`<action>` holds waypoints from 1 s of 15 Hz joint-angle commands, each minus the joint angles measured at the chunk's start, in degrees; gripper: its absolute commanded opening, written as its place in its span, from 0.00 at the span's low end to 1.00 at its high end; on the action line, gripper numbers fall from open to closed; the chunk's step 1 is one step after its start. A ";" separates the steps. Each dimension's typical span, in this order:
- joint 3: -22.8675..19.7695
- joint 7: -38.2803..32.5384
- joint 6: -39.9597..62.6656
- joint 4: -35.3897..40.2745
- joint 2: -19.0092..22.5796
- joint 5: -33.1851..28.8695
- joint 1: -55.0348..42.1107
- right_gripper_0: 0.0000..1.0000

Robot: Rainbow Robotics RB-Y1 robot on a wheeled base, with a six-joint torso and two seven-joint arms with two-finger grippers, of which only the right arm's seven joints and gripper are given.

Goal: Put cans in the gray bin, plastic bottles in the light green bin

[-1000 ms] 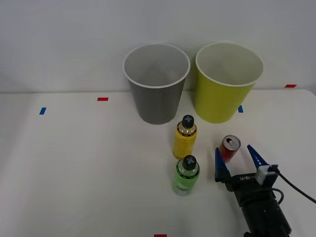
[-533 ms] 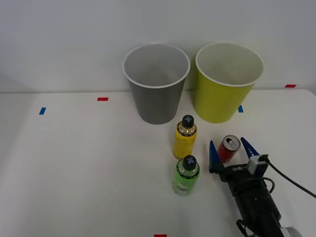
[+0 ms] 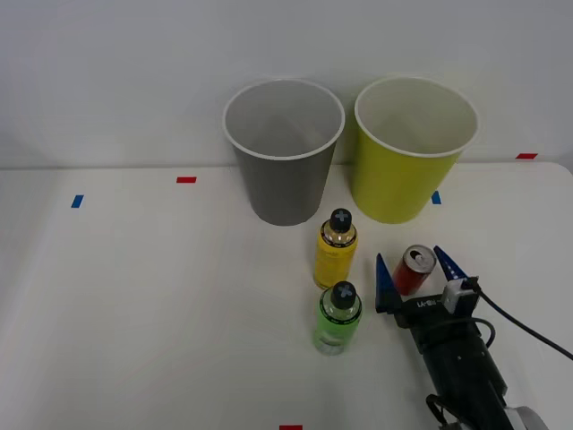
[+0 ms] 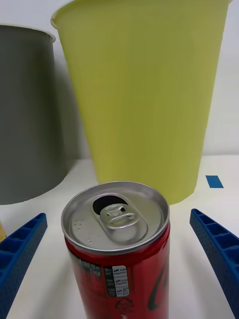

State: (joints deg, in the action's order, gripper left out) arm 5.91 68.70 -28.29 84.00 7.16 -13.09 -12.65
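Note:
A small red can (image 3: 415,269) with a silver top stands upright on the white table, in front of the light green bin (image 3: 413,149). My right gripper (image 3: 414,271) is open, one blue finger on each side of the can (image 4: 119,248) with a gap to each. The gray bin (image 3: 284,150) stands to the left of the light green bin (image 4: 144,94). The gray bin (image 4: 27,109) also shows in the right wrist view. Left of the can stand two black-capped plastic bottles: a yellow one (image 3: 336,250) and, nearer me, a green one (image 3: 338,318).
Small red tape marks (image 3: 185,179) and blue tape marks (image 3: 77,201) lie on the table. A black cable (image 3: 528,327) trails from my wrist to the right. The table's left half holds free room.
My right gripper has moved forward and slightly left, so its open fingers now straddle the red can. The can, bottles and bins have not moved.

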 commanded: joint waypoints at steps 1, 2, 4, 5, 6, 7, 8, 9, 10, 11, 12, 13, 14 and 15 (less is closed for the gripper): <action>-0.02 0.74 0.34 -0.07 -0.13 -0.01 0.00 1.00; -0.02 0.91 0.34 0.02 -0.22 -0.01 0.00 1.00; 0.07 1.35 0.42 0.02 -0.48 -0.01 0.00 0.90; 0.15 1.61 0.42 0.02 -0.48 -0.01 0.09 0.55; 0.15 1.88 0.42 0.02 -0.48 -0.01 0.09 0.26; 0.15 2.14 0.42 -0.07 -0.48 -0.01 0.09 0.00; 0.15 2.23 0.51 0.02 -0.48 0.17 0.09 0.00; 0.15 2.32 0.42 0.02 -0.66 0.26 0.09 0.00; 0.15 2.49 0.42 -0.07 -0.84 0.17 0.09 0.00; 0.15 2.58 0.42 0.02 -1.10 0.17 0.09 0.00; 0.15 2.67 0.51 0.02 -1.19 0.26 0.09 0.00; 0.07 2.76 0.42 0.02 -1.36 0.26 0.09 0.00; 0.07 2.76 0.42 0.02 -1.45 0.26 0.00 0.00; 0.07 2.76 0.51 0.02 -1.63 0.35 0.00 0.00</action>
State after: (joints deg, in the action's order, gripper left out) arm 6.00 71.44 -27.83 84.01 5.72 -12.84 -12.61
